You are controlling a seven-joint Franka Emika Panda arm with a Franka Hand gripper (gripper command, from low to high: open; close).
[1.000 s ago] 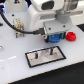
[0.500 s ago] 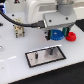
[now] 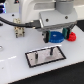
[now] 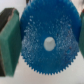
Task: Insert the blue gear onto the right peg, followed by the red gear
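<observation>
The blue gear (image 3: 54,36) is held up off the white table, partly hidden under my gripper (image 3: 53,35). In the wrist view the blue gear (image 4: 48,42) fills the picture, toothed, with a pale centre hole. My green fingers (image 4: 8,40) stand on either side of it, holding it by its rim. The red gear (image 3: 72,36) lies just to the exterior view's right of the blue one. The grey plate with black border (image 3: 45,56) lies in front, with two thin dark pegs; the right peg (image 3: 51,50) stands free.
A cream fixture with metal parts (image 3: 20,32) stands at the back on the exterior view's left. A black cable (image 3: 12,21) runs across the back. The white table's (image 3: 15,70) front edge is near the plate.
My gripper has lifted the blue gear off the table. The red gear and the plate have not moved.
</observation>
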